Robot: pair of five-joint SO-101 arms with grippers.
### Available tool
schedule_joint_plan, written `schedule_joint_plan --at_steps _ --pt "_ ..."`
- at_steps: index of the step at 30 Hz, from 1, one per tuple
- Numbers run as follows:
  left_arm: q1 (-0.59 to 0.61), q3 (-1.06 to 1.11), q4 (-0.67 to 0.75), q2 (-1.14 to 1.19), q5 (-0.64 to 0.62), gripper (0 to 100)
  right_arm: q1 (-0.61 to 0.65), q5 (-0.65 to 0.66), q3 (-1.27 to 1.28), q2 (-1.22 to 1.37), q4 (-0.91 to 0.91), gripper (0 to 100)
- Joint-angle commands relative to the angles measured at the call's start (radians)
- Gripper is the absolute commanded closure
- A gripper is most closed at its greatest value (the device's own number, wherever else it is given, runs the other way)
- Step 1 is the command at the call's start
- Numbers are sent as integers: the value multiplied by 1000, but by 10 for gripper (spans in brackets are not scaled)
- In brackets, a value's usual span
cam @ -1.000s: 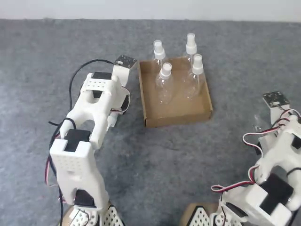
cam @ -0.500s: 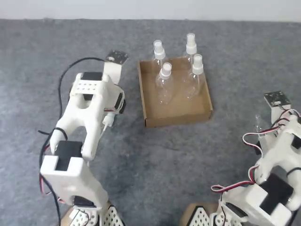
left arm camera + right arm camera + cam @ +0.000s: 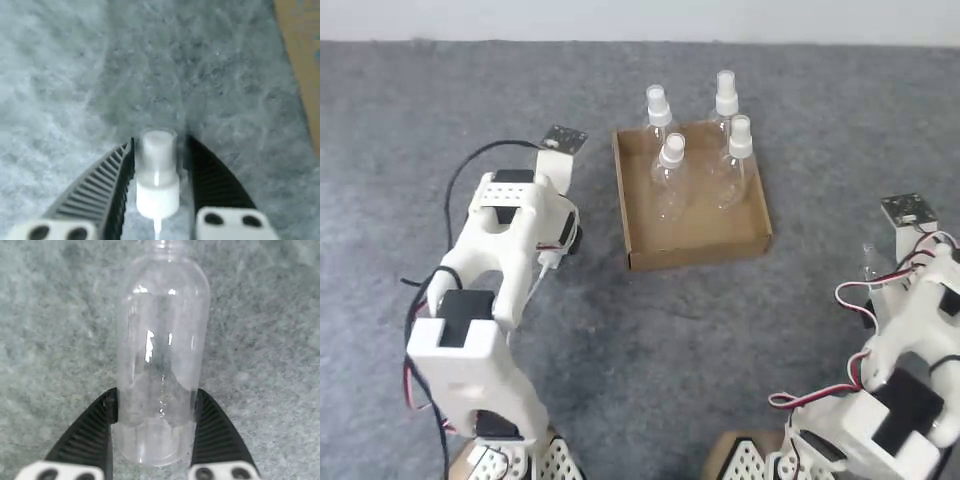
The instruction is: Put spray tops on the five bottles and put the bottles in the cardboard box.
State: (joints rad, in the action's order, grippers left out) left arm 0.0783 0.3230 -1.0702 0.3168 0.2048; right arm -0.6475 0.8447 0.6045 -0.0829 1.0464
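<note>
- Spray top (image 3: 157, 172) lies between the left claw's (image 3: 159, 142) fingers, its cap at their tips.
- Bottle (image 3: 161, 355), uncapped, is pinched near its base in the right claw (image 3: 156, 395).
- The left claw has swung away from the cardboard box (image 3: 700, 252), which holds four capped bottles (image 3: 672, 175); capping the fifth likely comes next.

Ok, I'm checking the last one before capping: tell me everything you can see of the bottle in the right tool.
The bottle is clear plastic and looks empty, with a round body and rounded shoulders narrowing to an uncapped neck. The right tool grips it near its base, one black finger pressing each side. Grey carpet shows behind it; whether the bottle rests on that I cannot tell.
</note>
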Motion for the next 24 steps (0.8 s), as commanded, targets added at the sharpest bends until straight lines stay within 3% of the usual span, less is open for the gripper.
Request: schedule_joint_plan --at_steps 1,3,8,14,21,24 --pt "-6 -47 5 5 -14 948 10 -17 -3 -12 15 992" --pt "-8 -56 -26 -20 -25 992 10 -15 -3 -12 15 992" --pt "-14 -50 -133 -232 -28 991 10 -14 -3 -12 15 992" --pt "-23 -21 -267 -569 -146 990 12 -87 -8 -13 15 984" --pt "-66 232 -127 -796 -187 988 51 -115 -12 -21 16 745" --pt "-58 292 -69 -813 -187 988 97 -115 -80 -18 76 692"
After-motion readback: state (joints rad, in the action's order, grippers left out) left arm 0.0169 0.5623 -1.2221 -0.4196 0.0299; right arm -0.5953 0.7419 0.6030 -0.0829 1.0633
